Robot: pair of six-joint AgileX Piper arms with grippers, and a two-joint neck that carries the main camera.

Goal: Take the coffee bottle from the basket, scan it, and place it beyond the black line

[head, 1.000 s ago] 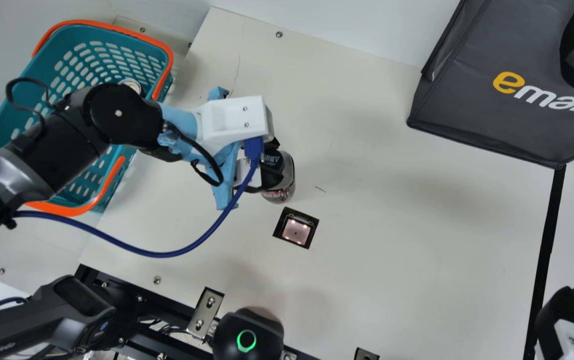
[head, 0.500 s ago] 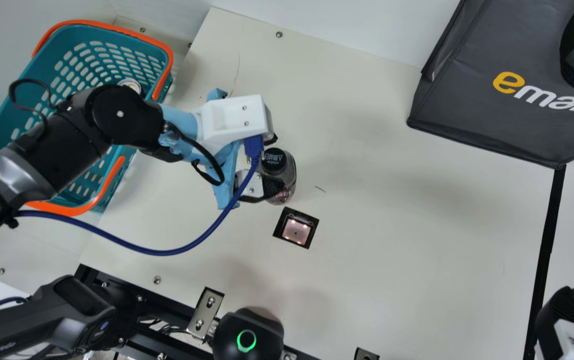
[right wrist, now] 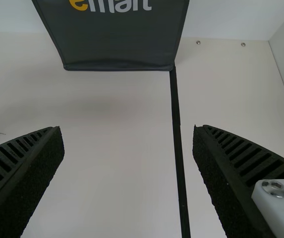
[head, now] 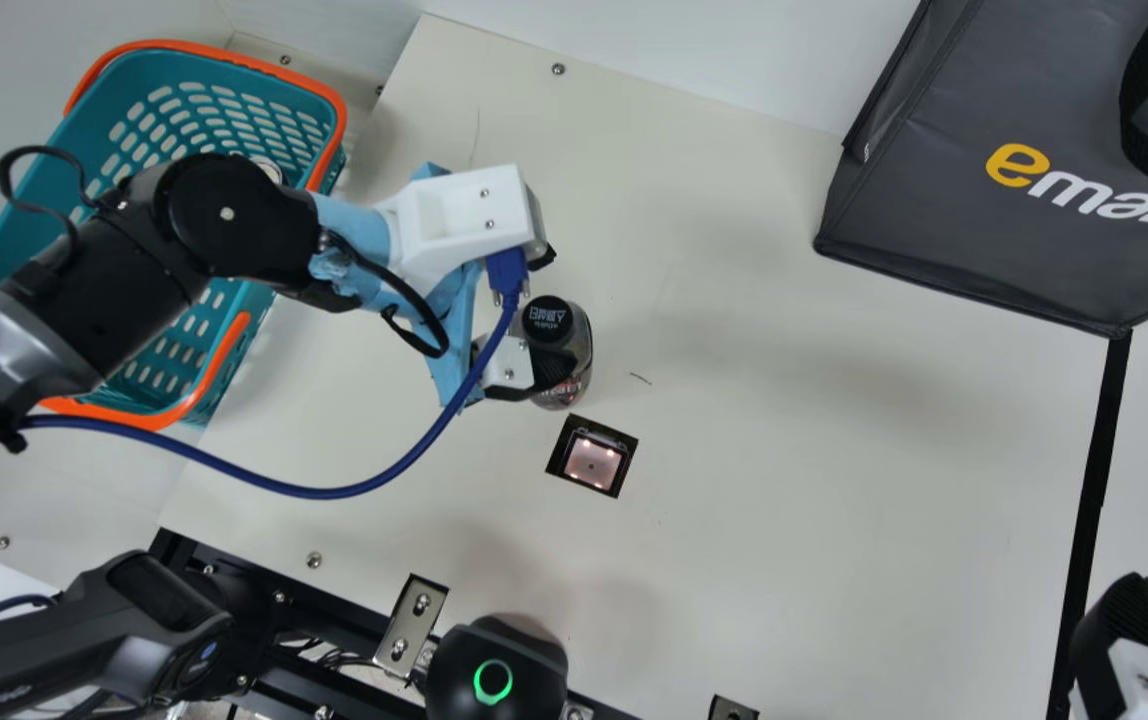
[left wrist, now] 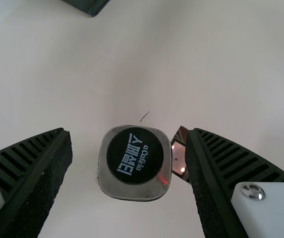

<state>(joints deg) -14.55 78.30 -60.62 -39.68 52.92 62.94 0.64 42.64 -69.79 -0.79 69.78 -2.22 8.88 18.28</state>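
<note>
Two black fingers of the left hand (left wrist: 129, 144) stand apart with the coffee bottle (left wrist: 135, 161) between them, and from where I'm standing I see a gap on either side of its cap (head: 547, 318), so nothing is clamped. The bottle is upright on the counter (head: 784, 420), just beside the dark square scanner window (head: 592, 465), on the side toward the basket (head: 334, 115). A red glint shows on its shoulder (scanner light, I'd guess), though I can't tell whether the scan has taken.

It looks stiff and smooth, glass or hard plastic, and I'd expect it to be fairly heavy if full. Squarish sides ought to suit flat ribbed fingers; I'd take it around the body, below the shoulder, since a pinch on the round cap might let it swing or slip. A knock from one fingertip could tip it.

Well apart, the right hand (right wrist: 128, 131) has its fingers spread over the counter near the black line (head: 1099, 470), beside the grey bag (head: 1004, 225). Carrying the bottle past that line is the part left, I reckon.
</note>
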